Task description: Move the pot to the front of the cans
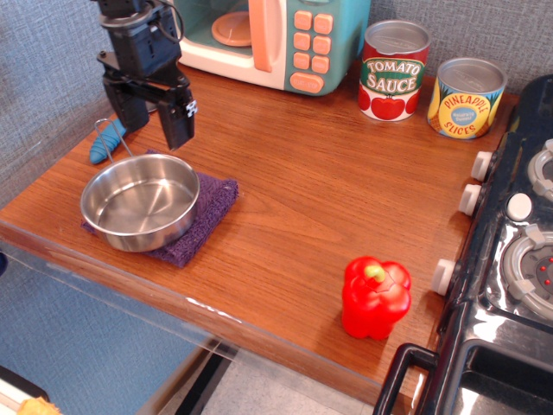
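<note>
Nearest me, well off to the claw's far side along the table's (pixel 285 259) front, a red toy pepper (pixel 375 296) stands alone. The pot (pixel 140 201) sits on a purple cloth (pixel 206 218) just below the claw (pixel 153 123), right under its tips: shallow, round, shiny steel, empty, upright, a thin wire handle poking out toward the blue fork (pixel 107 142) beside the claw. The claw hangs above the pot's back rim, fingers spread apart, gripping nothing, not touching the pot as far as I can tell. So by my reckoning nothing is done yet: the grab, the lift and the carry all remain. Farther back, far across from the claw, the cans (pixel 432 79) wait against the wall, red tomato tin and shorter yellow pineapple tin, with bare wood in front of them. A toy microwave (pixel 276 39) stands just behind the claw.
</note>
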Robot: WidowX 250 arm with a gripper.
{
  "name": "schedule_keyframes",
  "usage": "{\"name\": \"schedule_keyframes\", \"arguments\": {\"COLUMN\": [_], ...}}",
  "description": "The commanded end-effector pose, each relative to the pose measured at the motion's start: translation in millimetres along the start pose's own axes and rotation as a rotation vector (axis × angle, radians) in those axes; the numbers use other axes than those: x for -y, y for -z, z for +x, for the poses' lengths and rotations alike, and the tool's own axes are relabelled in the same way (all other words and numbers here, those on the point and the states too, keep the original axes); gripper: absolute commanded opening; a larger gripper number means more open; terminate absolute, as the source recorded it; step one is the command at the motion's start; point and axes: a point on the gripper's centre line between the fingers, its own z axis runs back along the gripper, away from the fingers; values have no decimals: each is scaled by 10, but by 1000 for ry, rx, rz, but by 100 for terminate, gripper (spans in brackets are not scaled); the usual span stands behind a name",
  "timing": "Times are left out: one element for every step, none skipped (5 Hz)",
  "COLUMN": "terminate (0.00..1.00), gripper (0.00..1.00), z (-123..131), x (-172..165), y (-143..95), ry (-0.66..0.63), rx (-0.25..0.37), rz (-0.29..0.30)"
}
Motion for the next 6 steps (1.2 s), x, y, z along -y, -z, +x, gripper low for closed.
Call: {"name": "schedule_keyframes", "arguments": {"terminate": [0,0,0,0,0,0], "gripper": [100,100,100,100,100,100], "z": [-361,-515,-561,-548,-516,-501], "x": [363,516,627,652,634,627], "y": [-283,-162,23,165,246,287], "ry": [139,167,178,168,148,146], "rx": [56,17,-22,-49,-65,-68], "rz": [19,14,36,64,78,85]}}
